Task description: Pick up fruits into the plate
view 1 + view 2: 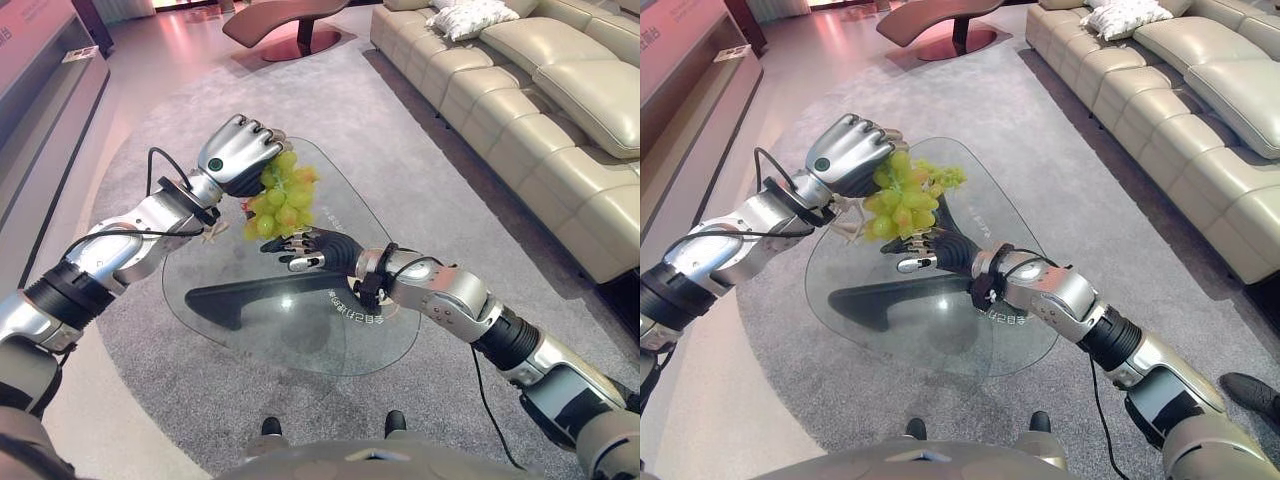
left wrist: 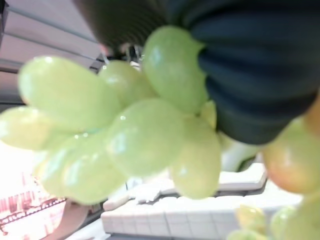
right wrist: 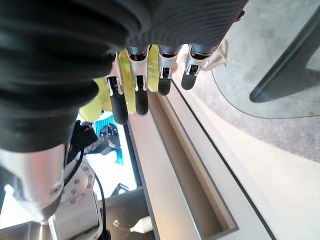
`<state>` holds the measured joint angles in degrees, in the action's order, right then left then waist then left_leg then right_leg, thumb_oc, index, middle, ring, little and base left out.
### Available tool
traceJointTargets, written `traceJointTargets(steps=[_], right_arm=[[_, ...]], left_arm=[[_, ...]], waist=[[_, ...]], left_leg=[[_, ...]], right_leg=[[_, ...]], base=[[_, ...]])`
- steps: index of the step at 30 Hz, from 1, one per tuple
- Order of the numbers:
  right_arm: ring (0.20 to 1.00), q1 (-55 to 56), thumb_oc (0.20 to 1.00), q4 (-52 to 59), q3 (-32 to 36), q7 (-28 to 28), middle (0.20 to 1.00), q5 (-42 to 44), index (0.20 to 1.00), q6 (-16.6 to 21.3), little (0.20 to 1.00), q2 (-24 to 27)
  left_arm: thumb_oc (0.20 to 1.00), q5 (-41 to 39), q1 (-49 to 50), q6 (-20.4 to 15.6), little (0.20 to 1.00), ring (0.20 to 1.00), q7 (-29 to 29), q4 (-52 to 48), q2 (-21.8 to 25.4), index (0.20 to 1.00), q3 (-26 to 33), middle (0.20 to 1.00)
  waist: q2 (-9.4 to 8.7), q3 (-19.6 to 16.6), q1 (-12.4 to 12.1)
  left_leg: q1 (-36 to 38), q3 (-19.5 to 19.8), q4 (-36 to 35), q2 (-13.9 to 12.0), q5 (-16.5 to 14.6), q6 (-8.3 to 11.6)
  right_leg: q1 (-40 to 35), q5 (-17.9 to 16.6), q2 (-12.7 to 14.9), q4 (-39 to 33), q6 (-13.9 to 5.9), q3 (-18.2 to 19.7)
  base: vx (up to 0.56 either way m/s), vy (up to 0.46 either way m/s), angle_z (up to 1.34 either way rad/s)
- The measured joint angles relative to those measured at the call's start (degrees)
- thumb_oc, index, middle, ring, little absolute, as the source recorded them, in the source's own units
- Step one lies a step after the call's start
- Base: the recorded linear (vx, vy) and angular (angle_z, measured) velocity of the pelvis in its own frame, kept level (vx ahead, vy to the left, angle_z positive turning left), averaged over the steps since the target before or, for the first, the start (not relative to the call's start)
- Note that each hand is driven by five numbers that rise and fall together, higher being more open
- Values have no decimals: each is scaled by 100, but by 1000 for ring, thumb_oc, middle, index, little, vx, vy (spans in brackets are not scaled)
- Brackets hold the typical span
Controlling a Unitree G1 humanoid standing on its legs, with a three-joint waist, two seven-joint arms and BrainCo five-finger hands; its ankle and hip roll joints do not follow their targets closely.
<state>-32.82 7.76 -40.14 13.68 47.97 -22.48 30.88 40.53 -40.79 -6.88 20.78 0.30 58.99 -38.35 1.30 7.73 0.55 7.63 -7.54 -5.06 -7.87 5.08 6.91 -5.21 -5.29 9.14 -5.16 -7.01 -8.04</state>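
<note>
A bunch of green grapes (image 1: 280, 200) hangs above the far part of the glass coffee table (image 1: 300, 335). My left hand (image 1: 240, 150) is shut on the top of the bunch, its fingers curled over it. Seen close up in the left wrist view, the grapes (image 2: 145, 135) sit right against the dark cover. My right hand (image 1: 315, 248) is open just beneath the bunch, its straight fingers (image 3: 141, 95) reaching under the lowest grapes (image 3: 95, 107). I cannot make out a plate.
A small whitish object (image 1: 215, 232) lies on the table edge below my left wrist. A beige sofa (image 1: 540, 120) lines the right side, a brown lounge bench (image 1: 290, 20) stands at the back, and a low cabinet (image 1: 50, 90) runs along the left. A person's shoe (image 1: 1250, 390) is at the right.
</note>
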Motion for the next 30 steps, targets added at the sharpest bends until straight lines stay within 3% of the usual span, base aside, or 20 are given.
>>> traceJointTargets(steps=[4,8,11,16,24,30], right_arm=[[1000,-5,1000,305,77,1024,1000,-247,1000,-1,1000,549],[1000,-93,1000,498,366,2056,1000,-153,1000,41,1000,1500],[1000,-66,1000,455,1015,2486,1000,480,1000,189,1000,1939],[1000,493,1000,335,1997,2544,1000,1060,1000,475,1000,1470],[1000,989,1000,-83,2518,2133,1000,1026,1000,664,1000,1071],[1000,1003,1000,-103,2446,1849,1000,883,1000,661,1000,829]], left_arm=[[200,-6,42,42,200,200,2,95,73,200,1,200],[200,-18,196,31,200,200,40,156,369,200,69,200],[200,-19,455,-114,200,200,184,528,482,200,262,200],[200,10,1094,-348,200,200,386,852,482,200,771,200],[200,235,1163,-675,200,200,522,1234,483,200,819,200],[200,233,1153,-843,200,200,559,701,477,200,819,200]], waist=[[-3,-2,-11],[-14,-11,-11],[-32,-22,10],[-159,-100,62],[-273,-170,113],[-273,-170,138]], left_leg=[[0,-11,0,-2,0,0],[2,-17,0,-9,0,0],[7,-27,-2,-18,-2,2],[10,-29,-3,-20,-9,4],[15,-51,-4,-22,-11,3],[15,-63,-3,-20,-11,3]], right_leg=[[0,0,-3,0,0,4],[-8,-1,-7,0,0,-8],[-7,-1,-15,0,-1,-6],[-7,-1,-15,0,-1,-6],[-1,0,-14,-2,-1,6],[6,-1,-17,-5,-1,30]], base=[[0,0,0],[2,-8,0],[0,0,0],[0,0,0],[0,0,0],[-10,2,-1]])
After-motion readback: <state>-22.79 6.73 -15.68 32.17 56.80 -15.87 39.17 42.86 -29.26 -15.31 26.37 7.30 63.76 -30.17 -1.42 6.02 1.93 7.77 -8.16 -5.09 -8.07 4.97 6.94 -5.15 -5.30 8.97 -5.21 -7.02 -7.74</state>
